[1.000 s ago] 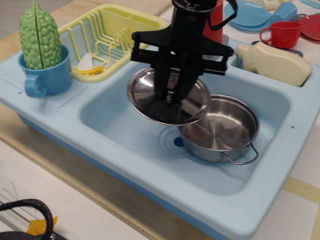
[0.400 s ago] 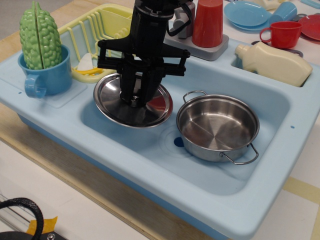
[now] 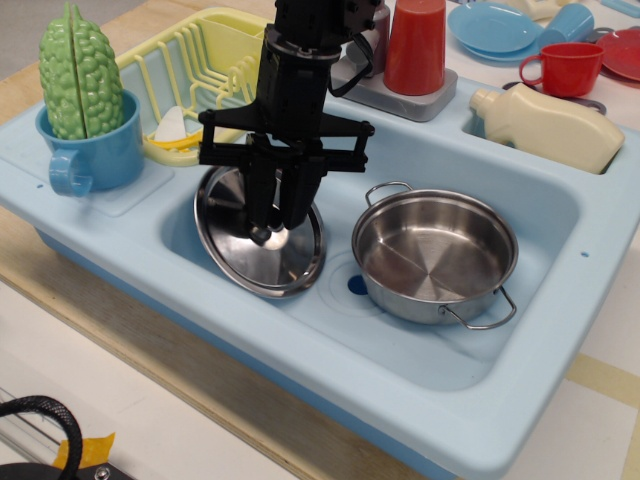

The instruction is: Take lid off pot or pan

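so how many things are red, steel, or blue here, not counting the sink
red: 3, tall cup, mug, plate
steel: 2, lid, pot
blue: 4, mug, 2 plates, cup
total: 9

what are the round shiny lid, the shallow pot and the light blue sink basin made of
Round lid: polished steel by its look, mirror reflections. Shallow two-handled pot: likely the same, with bright brushed rings inside. Light blue sink basin: probably moulded plastic, matte, with rounded edges.
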Controlling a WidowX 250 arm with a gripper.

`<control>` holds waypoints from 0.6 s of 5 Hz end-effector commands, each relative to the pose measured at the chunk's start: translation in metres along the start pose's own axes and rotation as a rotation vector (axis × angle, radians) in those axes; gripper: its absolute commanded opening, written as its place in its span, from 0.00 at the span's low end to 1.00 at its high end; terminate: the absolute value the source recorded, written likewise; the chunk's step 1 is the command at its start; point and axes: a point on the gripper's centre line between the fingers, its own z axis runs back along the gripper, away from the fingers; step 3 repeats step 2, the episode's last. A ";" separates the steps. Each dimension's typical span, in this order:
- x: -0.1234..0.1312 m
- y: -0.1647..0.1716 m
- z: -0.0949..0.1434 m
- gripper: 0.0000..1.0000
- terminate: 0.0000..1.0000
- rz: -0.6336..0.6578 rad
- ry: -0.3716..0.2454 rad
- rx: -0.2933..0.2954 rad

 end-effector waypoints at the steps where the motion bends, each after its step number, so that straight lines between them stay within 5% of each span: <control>1: -0.010 0.001 -0.003 0.00 0.00 0.019 0.021 -0.026; 2: -0.010 0.001 -0.003 1.00 1.00 0.019 0.021 -0.026; 3: -0.010 0.001 -0.003 1.00 1.00 0.019 0.021 -0.026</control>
